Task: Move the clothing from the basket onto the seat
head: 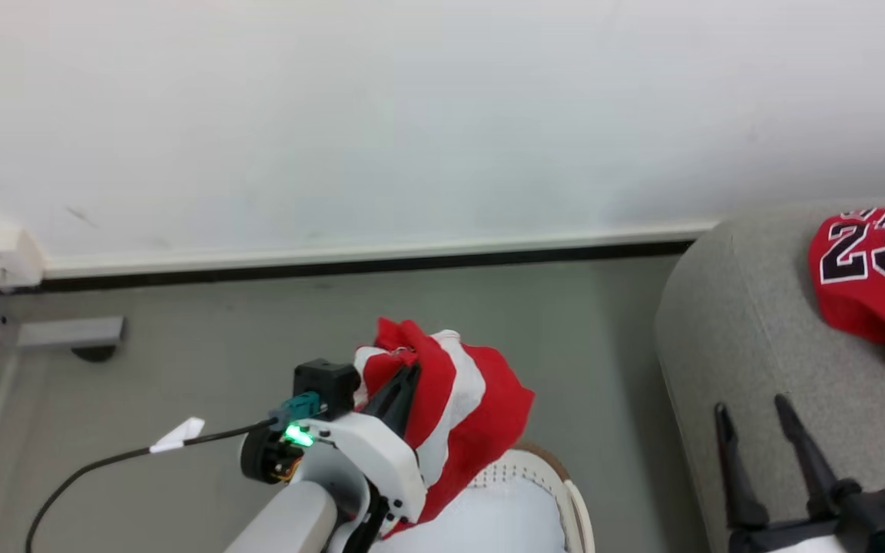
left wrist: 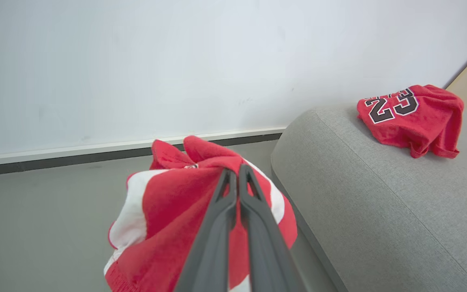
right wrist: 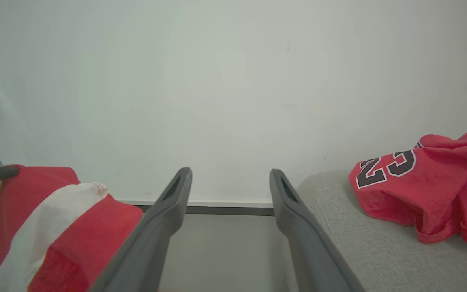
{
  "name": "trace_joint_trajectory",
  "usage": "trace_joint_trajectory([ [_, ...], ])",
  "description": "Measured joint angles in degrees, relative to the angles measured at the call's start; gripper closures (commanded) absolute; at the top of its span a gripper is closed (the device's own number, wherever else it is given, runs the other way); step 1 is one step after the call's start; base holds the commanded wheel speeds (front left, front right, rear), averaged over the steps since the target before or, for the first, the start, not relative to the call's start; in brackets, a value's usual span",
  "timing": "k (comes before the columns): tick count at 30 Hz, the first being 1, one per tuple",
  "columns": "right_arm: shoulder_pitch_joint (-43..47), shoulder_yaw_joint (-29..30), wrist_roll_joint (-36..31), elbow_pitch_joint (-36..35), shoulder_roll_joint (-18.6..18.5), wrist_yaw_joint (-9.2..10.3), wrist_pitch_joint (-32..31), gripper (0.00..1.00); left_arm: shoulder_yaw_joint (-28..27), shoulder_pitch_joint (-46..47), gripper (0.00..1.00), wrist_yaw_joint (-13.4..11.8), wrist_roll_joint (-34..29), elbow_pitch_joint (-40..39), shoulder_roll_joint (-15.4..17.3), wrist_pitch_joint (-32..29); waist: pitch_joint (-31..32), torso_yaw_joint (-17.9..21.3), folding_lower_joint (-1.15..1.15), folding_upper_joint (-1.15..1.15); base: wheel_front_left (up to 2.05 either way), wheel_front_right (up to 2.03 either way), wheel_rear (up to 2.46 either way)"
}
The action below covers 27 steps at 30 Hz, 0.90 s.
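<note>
left gripper point(left wrist: 235, 173) pinching red white-striped fabric garment point(left wrist: 164, 211) above white perforated plastic basket point(head: 569, 491), right gripper point(head: 751, 411) spread over light grey upholstered seat point(head: 727, 346), red numbered jersey point(head: 873, 292) ahead of it

Bright, even, diffuse light in all three views, with only faint, soft shadows. The wall point(head: 442, 115) looks nearly washed out across the upper frame. A small green lamp point(head: 298, 436) glares at lower centre-left. The wrist views stretch slightly toward the edges.
</note>
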<state>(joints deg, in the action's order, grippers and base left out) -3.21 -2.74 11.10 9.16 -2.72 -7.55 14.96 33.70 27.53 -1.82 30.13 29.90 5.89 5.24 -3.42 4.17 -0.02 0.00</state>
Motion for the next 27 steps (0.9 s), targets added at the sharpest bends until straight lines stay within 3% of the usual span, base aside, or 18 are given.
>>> trace_joint_trajectory([
  [14,2.2,-12.7,2.3,0.9,-3.9,-0.01,0.0,0.0,-2.8,-10.9,1.0,-7.5,0.4,-25.0,11.1,-9.8,6.3,0.3,0.01,0.0,0.0,0.0,0.0],
  [20,-1.0,-20.8,4.6,0.2,-8.1,0.0,-0.4,0.0,-2.7,-13.2,1.0,-9.3,0.4,-31.2,13.0,-12.3,6.0,-0.2,0.01,0.0,0.0,0.0,0.0],
  [27,-11.8,-35.8,9.3,-0.1,-13.8,0.0,-5.2,0.0,-2.2,-13.9,1.0,-9.9,0.4,-34.2,13.7,-13.8,5.3,-0.6,0.02,0.0,0.0,0.0,0.0],
])
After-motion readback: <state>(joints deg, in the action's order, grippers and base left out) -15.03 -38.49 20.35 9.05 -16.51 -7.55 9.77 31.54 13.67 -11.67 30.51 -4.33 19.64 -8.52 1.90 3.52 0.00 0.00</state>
